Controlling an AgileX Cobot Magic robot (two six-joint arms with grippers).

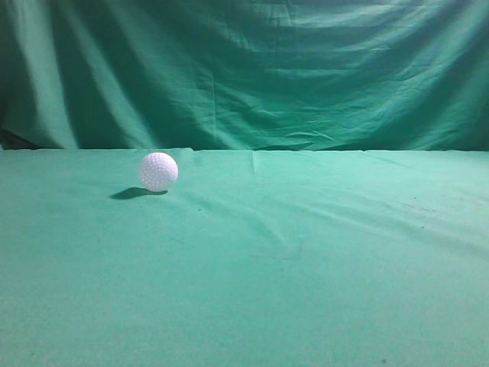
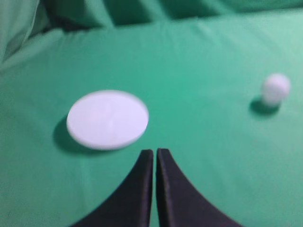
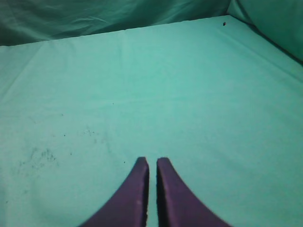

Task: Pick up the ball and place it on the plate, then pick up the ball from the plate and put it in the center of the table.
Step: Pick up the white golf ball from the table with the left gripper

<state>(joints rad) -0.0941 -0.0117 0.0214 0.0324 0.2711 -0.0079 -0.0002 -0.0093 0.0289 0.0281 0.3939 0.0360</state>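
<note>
A white dimpled ball [image 1: 158, 171] rests on the green cloth, left of the middle in the exterior view. It also shows at the right of the left wrist view [image 2: 275, 88]. A flat white round plate [image 2: 107, 119] lies on the cloth in the left wrist view, just ahead and left of my left gripper [image 2: 155, 152], which is shut and empty. The plate is out of the exterior view. My right gripper [image 3: 152, 161] is shut and empty above bare cloth. Neither gripper shows in the exterior view.
The table [image 1: 306, 252] is covered with wrinkled green cloth, and a green curtain [image 1: 252, 69] hangs behind it. Small dark specks [image 3: 40, 156] mark the cloth left of my right gripper.
</note>
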